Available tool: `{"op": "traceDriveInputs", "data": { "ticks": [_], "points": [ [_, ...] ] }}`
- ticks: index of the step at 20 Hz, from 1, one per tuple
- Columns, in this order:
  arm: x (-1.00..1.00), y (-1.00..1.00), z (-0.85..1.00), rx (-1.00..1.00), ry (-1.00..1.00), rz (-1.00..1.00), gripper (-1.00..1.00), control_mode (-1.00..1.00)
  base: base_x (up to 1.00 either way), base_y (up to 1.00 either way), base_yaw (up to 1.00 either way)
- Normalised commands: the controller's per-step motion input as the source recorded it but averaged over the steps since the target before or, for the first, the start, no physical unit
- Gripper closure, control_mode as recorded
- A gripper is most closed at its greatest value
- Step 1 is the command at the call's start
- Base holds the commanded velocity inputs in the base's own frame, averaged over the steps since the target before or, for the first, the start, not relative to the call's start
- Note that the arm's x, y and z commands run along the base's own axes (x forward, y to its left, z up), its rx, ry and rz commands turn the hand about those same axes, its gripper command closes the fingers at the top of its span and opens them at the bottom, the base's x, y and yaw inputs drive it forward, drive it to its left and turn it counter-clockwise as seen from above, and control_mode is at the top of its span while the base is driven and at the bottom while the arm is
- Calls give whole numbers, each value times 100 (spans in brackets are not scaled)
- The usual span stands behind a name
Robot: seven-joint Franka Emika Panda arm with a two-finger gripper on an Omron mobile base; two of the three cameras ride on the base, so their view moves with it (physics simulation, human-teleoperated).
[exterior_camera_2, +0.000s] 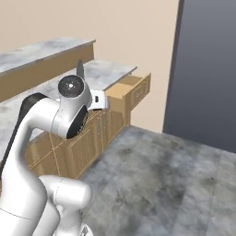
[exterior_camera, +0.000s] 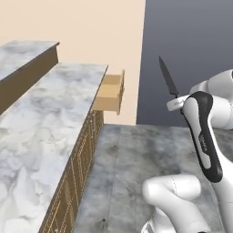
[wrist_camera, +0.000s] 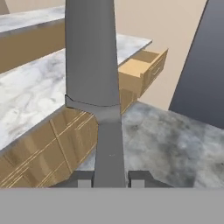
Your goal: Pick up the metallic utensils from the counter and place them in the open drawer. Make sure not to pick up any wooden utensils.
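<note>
A knife with a dark pointed blade (exterior_camera: 168, 76) stands upright in the air, its handle (wrist_camera: 109, 153) clamped between my gripper's (wrist_camera: 111, 177) two fingertips, so the gripper is shut on it. The blade (wrist_camera: 91, 48) rises through the middle of the hand view. In the right base view its tip (exterior_camera_2: 80, 69) pokes up behind my arm's joint. The open drawer (exterior_camera: 110, 93) (exterior_camera_2: 129, 89) (wrist_camera: 141, 70), a light-tan box, juts out at the far end of the marble counter (exterior_camera: 50, 113) (wrist_camera: 30, 92), ahead of the knife and lower. No other utensil is in sight.
A raised marble ledge (exterior_camera: 25, 52) runs along the counter's back. Tan cabinet fronts (exterior_camera_2: 85, 143) line the counter's base. A dark grey wall panel (exterior_camera: 191, 45) stands to the right, beyond the drawer. Grey floor (exterior_camera_2: 161, 175) lies open in front.
</note>
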Motion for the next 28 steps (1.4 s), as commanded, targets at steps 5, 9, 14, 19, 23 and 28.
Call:
{"op": "traceDriveInputs", "data": {
  "ticks": [5, 9, 14, 19, 23, 28],
  "points": [
    [0, 0, 0, 0, 0, 0, 100, 100, 100, 21, -5],
    [0, 0, 0, 0, 0, 0, 100, 100, 100, 26, -7],
    [0, 0, 0, 0, 0, 0, 100, 100, 100, 15, -5],
    [0, 0, 0, 0, 0, 0, 100, 100, 98, 1, -1],
    [0, 0, 0, 0, 0, 0, 100, 100, 79, 2, -4],
    [0, 0, 0, 0, 0, 0, 100, 100, 87, 11, -5]
  ]
}}
